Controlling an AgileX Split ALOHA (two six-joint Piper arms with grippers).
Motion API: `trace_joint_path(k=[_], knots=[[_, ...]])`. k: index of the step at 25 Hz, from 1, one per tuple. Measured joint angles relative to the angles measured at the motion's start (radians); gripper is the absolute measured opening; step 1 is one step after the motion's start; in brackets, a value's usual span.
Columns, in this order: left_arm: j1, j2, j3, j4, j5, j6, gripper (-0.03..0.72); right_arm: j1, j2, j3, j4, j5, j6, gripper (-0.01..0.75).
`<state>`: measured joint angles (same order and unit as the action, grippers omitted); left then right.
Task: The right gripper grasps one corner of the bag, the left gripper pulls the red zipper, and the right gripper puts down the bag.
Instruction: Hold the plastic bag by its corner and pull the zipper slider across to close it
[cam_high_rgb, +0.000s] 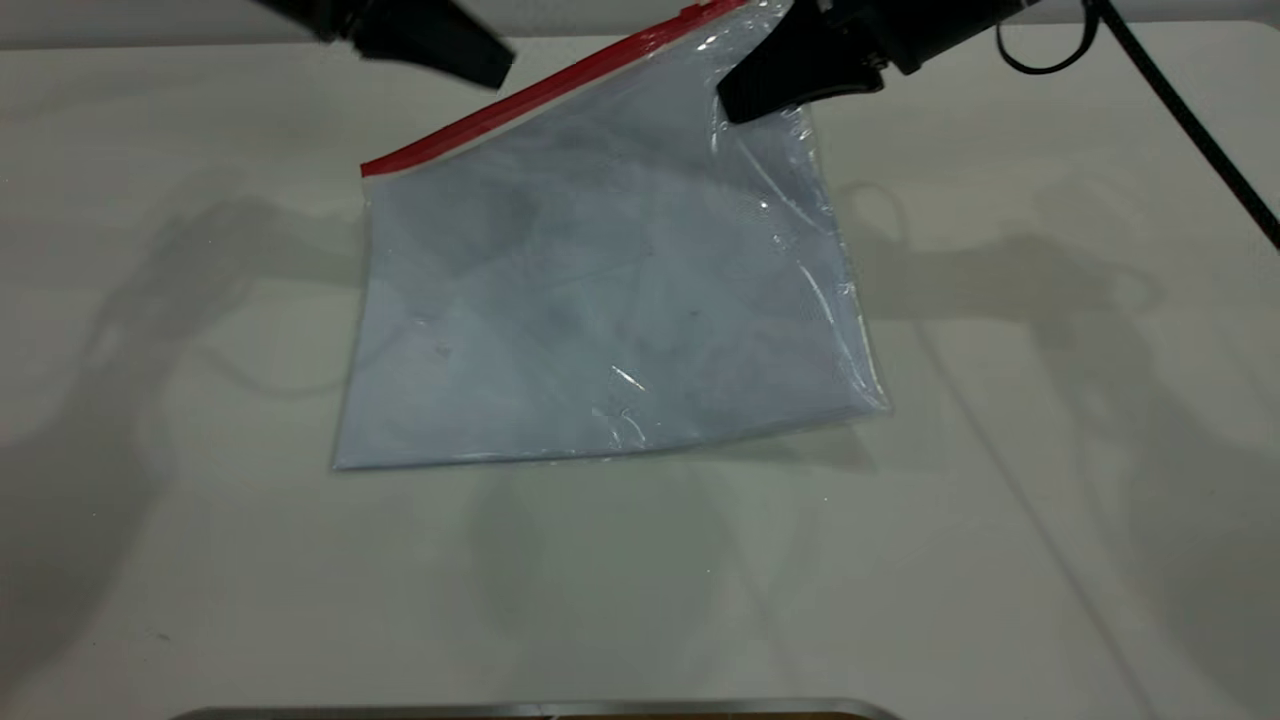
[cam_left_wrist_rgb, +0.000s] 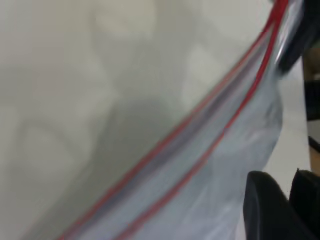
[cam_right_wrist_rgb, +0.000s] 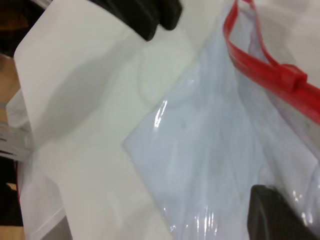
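The bag is a large clear plastic pouch with nothing inside; no readable writing shows. Its near edge rests on the white table around the centre, while the far right corner is lifted toward the table's far edge. The red zipper runs along the far edge, rising to the right; the two red tracks appear parted. The right gripper is clamped on the raised corner. The left gripper hangs near the far edge, just beside the zipper and apart from it; whether its fingers are apart or together cannot be told.
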<state>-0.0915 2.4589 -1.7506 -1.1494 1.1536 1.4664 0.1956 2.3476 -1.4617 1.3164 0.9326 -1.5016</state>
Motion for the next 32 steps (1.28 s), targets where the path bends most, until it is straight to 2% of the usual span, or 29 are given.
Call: trace_joint_path(k=[2,8,11,20,27,32], knots=[[-0.018,-0.005,-0.007,-0.005,0.000,0.013,0.225,0.022,0.000,0.000,0.000,-0.002,0.000,0.034],[-0.080,-0.006,-0.011,-0.005,-0.054,0.060,0.443,0.088,0.000,0.000,0.000,-0.004,-0.004,0.034],[-0.100,-0.006,-0.011,-0.006,-0.058,0.090,0.475,0.103,0.000,0.000,-0.002,-0.004,-0.004,0.034],[-0.113,-0.007,-0.038,-0.006,-0.061,0.099,0.464,0.103,0.000,0.000,-0.006,-0.004,-0.006,0.034],[-0.114,-0.007,-0.040,-0.006,-0.061,0.098,0.333,0.103,0.000,0.000,-0.007,-0.004,-0.006,0.034],[-0.114,-0.003,-0.040,-0.006,-0.043,0.091,0.304,0.103,0.000,0.000,-0.007,-0.004,-0.006,0.034]])
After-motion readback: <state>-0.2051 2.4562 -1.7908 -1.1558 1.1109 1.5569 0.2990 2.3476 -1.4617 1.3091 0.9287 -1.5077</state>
